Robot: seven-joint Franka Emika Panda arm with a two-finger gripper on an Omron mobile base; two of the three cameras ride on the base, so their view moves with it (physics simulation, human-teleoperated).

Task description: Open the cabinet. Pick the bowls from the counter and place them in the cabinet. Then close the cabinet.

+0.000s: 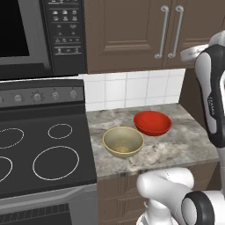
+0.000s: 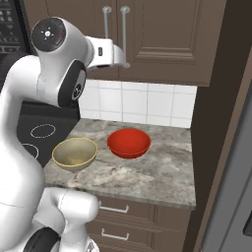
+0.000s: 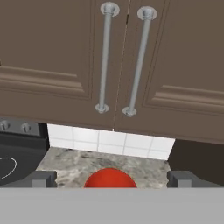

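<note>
The brown cabinet (image 1: 127,35) hangs above the counter with both doors shut. Its two silver bar handles (image 3: 105,57) stand side by side at the door seam. On the speckled counter (image 1: 176,149) sit the red bowl (image 1: 152,122) and, nearer the stove, the tan bowl (image 1: 123,140). The same red bowl (image 2: 129,142) and tan bowl (image 2: 75,152) appear from the right side. My gripper (image 3: 112,179) is raised in front of the cabinet doors, facing the handles from a short distance. It is open, its fingertips (image 3: 43,178) wide apart with nothing between them.
A black stovetop (image 1: 39,149) adjoins the counter on the left, with a microwave (image 1: 26,35) above it. White tile backsplash (image 2: 142,103) runs behind the bowls. A tall dark panel (image 2: 221,123) bounds the counter on the right. Drawers (image 2: 123,216) lie below.
</note>
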